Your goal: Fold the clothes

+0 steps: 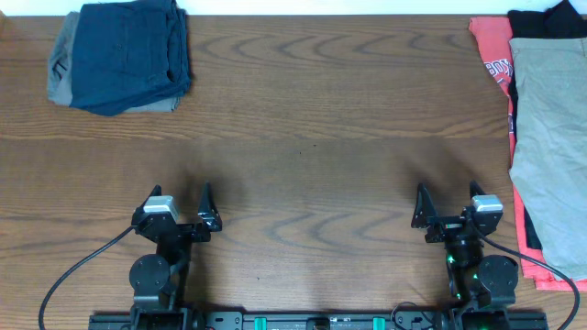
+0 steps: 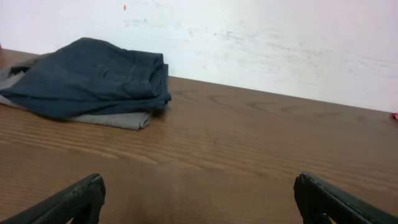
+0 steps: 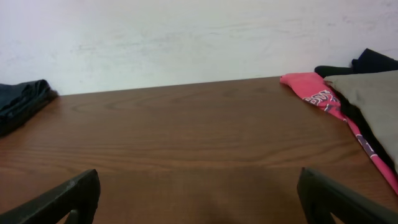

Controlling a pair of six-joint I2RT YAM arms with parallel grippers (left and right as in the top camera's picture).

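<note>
Bare wood runs across the middle of the worktop from the near edge to the far one, leaving free passage there. The far left corner is taken by navy shorts stacked on a grey garment. The right edge, far to near, is blocked by a beige garment lying over a red garment and a black garment.

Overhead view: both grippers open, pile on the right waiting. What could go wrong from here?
1. The beige garment lies over the red printed garment and a black garment; a pinch by the right gripper could lift several layers.
2. The navy shorts sit unevenly on the grey shorts; adding to that stack might topple it.
</note>
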